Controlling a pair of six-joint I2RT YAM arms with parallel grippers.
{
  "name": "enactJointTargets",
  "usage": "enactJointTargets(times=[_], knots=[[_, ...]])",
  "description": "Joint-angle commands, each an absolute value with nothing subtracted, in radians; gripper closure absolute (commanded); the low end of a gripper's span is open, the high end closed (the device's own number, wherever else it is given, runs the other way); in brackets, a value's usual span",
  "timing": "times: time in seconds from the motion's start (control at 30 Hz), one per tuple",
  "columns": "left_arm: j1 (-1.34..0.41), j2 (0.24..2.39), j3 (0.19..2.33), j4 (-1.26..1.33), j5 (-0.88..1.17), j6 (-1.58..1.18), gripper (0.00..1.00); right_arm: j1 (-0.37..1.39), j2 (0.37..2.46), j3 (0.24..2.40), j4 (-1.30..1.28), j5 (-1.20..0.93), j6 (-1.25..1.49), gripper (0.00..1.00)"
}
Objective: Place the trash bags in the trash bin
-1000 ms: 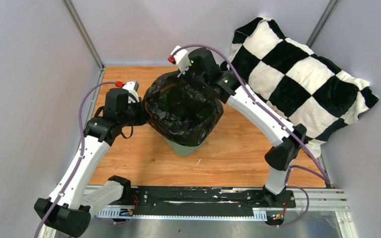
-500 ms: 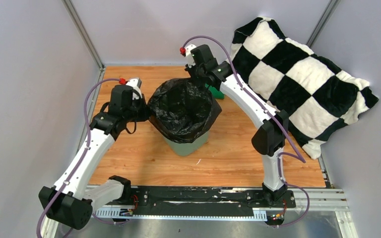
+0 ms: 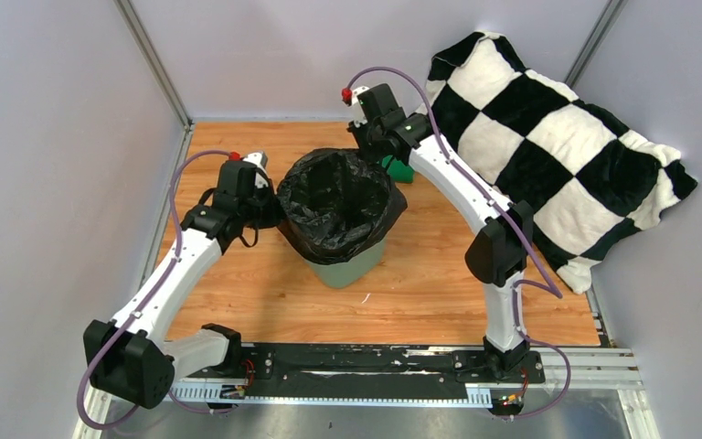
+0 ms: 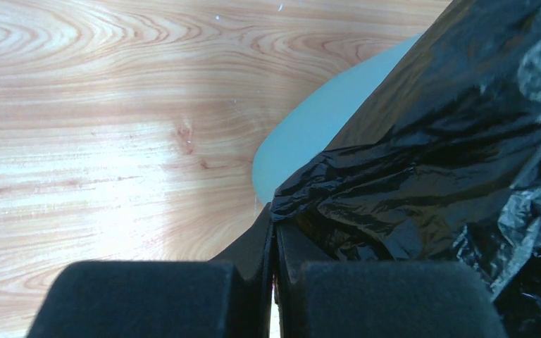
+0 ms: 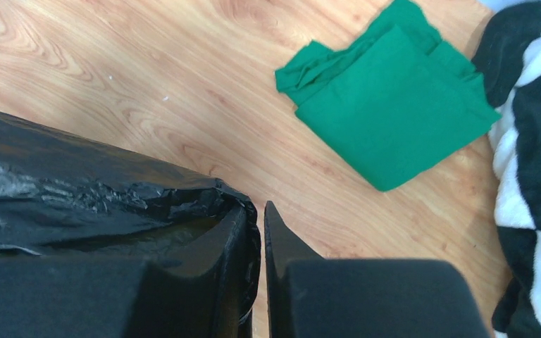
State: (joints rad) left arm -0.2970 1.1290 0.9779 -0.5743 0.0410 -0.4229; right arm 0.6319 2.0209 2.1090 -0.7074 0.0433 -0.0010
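The big black-and-white checked pillow (image 3: 558, 146) at 2 o'clock and the wooden counter (image 3: 256, 293) look the same as a second ago. The right arm (image 3: 457, 192) has come down lower at 12 o'clock from the bin. The left arm (image 3: 183, 265) has swung a little closer to the bin. The mint-green trash bin (image 3: 343, 270) stands in the middle of the counter, where it was. The black trash bag (image 3: 338, 197) sits inside it, with its top hanging down over the rim. A second ago the bag's mouth was stretched out toward 12 o'clock. Now it is rounder and smaller. A folded green cloth (image 5: 394, 120) lies at 1 o'clock from the bin. The right arm hid it a second ago, and now it shows. The left fingers (image 4: 148, 296) are at 9 o'clock from the bin, just outside its wall. They are closed tight on the bag's edge, which sticks out from their tips. The right fingers (image 5: 366, 296) are at 12 o'clock from the bin. They are a little way apart, with the bag's black edge in the thin gap. The bag's crinkled edge runs over one fingertip and down between the fingers.
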Motion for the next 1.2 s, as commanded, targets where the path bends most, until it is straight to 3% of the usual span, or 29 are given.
enactJointTargets(times=[0.0, 0.17, 0.4, 0.57, 0.77, 0.83, 1.17], knots=[[-0.301, 1.135, 0.948, -0.537, 0.040, -0.437, 0.99, 0.598, 2.038, 2.080, -0.783, 0.015, 0.058, 0.83], [-0.301, 1.140, 0.924, -0.537, 0.043, -0.442, 1.00, 0.593, 2.042, 2.080, -0.791, -0.026, 0.069, 0.79], [-0.301, 1.106, 0.870, -0.537, 0.050, -0.448, 1.00, 0.589, 2.049, 2.098, -0.833, -0.008, 0.092, 0.82], [-0.301, 1.073, 0.856, -0.542, 0.070, -0.451, 1.00, 0.589, 2.002, 2.104, -0.851, -0.002, 0.103, 0.76], [-0.301, 1.059, 0.853, -0.543, 0.111, -0.450, 1.00, 0.589, 1.925, 2.119, -0.898, -0.004, 0.122, 0.41], [-0.301, 1.049, 0.856, -0.542, 0.116, -0.451, 1.00, 0.589, 1.886, 2.107, -0.903, -0.002, 0.129, 0.35], [-0.301, 1.037, 0.864, -0.538, 0.139, -0.451, 1.00, 0.603, 1.659, 1.961, -0.919, 0.041, 0.143, 0.28]])
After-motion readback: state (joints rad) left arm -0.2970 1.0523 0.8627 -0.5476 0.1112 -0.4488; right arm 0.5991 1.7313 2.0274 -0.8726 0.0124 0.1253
